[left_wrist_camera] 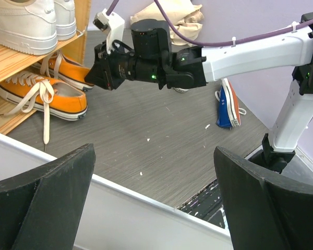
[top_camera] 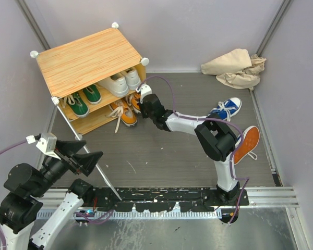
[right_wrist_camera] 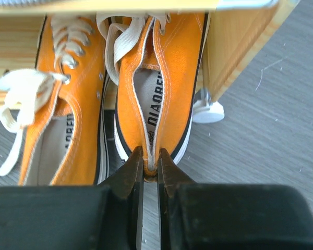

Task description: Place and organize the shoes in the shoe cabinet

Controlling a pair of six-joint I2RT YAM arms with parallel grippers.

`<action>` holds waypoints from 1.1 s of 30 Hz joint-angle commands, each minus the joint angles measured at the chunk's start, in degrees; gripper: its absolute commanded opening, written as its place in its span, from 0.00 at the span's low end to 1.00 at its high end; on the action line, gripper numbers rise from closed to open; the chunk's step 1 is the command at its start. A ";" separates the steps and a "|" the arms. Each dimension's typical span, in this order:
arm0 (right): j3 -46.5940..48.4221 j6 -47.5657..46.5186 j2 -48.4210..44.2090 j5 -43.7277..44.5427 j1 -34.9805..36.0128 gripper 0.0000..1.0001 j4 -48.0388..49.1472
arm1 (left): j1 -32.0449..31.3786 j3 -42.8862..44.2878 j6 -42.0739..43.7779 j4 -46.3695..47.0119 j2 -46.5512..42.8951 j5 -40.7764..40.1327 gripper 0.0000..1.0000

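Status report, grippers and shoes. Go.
Right gripper shut on heel of orange shoe at lower shelf. Left gripper open, idle. Blue shoe on floor. Nothing blocking.

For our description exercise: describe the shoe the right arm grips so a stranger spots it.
Find the boxy wood-topped shoe cabinet; two orange canvas sneakers protrude from its bottom level. Take the sneaker beside the side panel: unlike its twin, its heel is pinched between the jaws of the right arm.

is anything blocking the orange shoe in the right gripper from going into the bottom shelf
Nothing visible does. The right gripper pinches the heel of the orange shoe; its toe is already inside the shoe cabinet, between its mate and the side panel. The back of the shelf is hidden.
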 commanded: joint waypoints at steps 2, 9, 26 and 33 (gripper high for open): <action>6.96 -0.01 -2.70 3.81 -1.12 0.01 10.25 | -0.10 -1.77 -0.39 -7.49 2.45 -0.28 0.98; 14.37 -1.79 4.35 -0.04 -3.09 0.01 11.85 | -0.09 -1.76 -0.34 -7.64 2.63 -0.35 0.98; 16.26 -3.78 12.17 1.63 -4.92 0.04 15.01 | -0.08 -2.65 -0.48 -6.57 4.33 -0.42 0.98; 12.33 -3.33 10.93 5.13 -4.95 0.49 16.86 | -0.03 -2.58 -0.43 -6.56 4.43 -0.48 0.98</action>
